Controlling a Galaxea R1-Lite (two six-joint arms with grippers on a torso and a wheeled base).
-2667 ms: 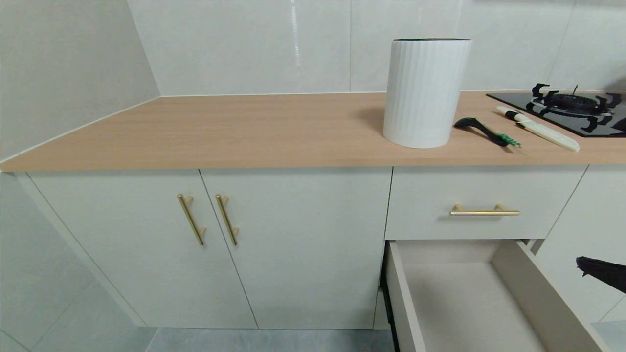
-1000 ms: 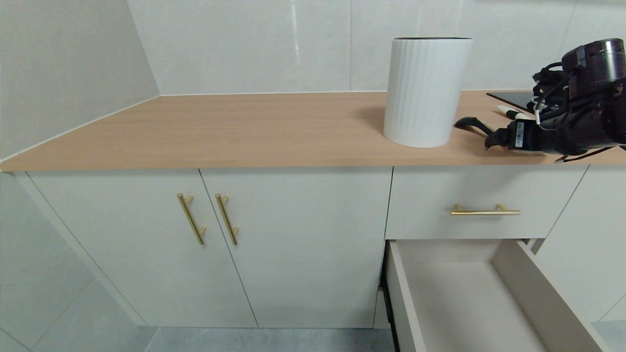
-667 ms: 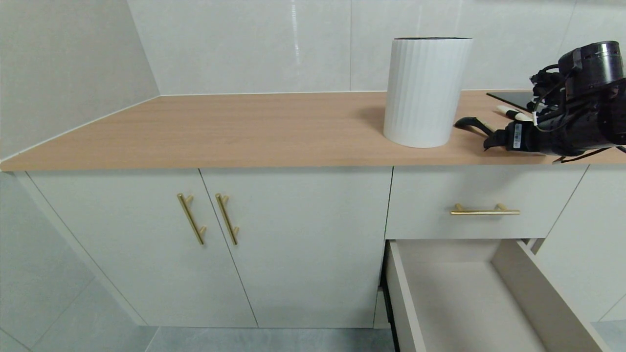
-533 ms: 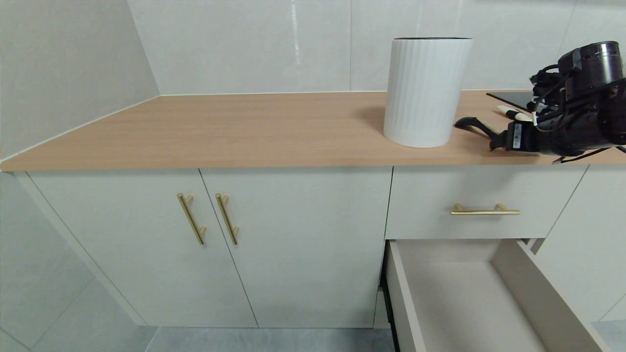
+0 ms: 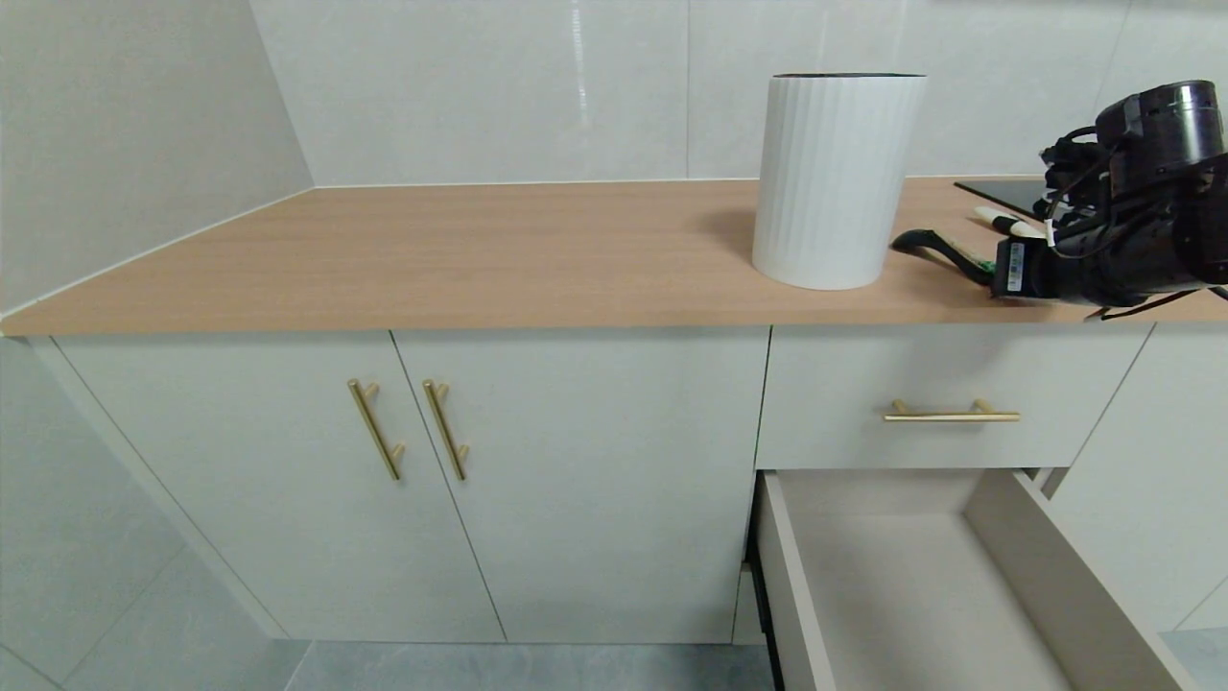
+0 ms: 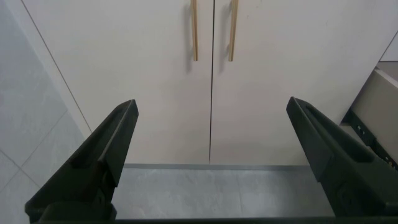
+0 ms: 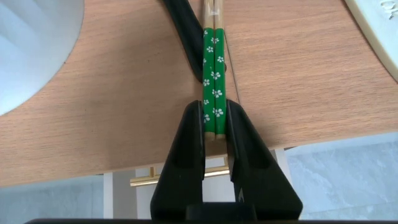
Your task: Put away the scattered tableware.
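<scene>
A pair of green chopsticks [image 7: 214, 81] with white flowers lies on the wooden counter [image 5: 480, 250], beside a black-handled utensil [image 7: 183, 31]. My right gripper [image 7: 215, 127] is shut on the chopsticks' near end, at the counter's front edge. In the head view the right gripper [image 5: 998, 274] sits low on the counter, just right of the black utensil [image 5: 935, 248]. A white knife [image 5: 1007, 226] lies behind it. My left gripper [image 6: 211, 106] hangs open and low in front of the cabinet doors [image 6: 211, 62], holding nothing.
A tall white ribbed container [image 5: 833, 178] stands on the counter left of the utensils. A black stove top [image 5: 1007, 192] is at the far right. Below the counter a deep drawer [image 5: 782, 576] stands pulled out, under a closed drawer with a gold handle [image 5: 950, 416].
My right arm has moved level to the chopsticks on the counter. Over the last second its fingertips drew in to the right and closed on the chopsticks' end.
</scene>
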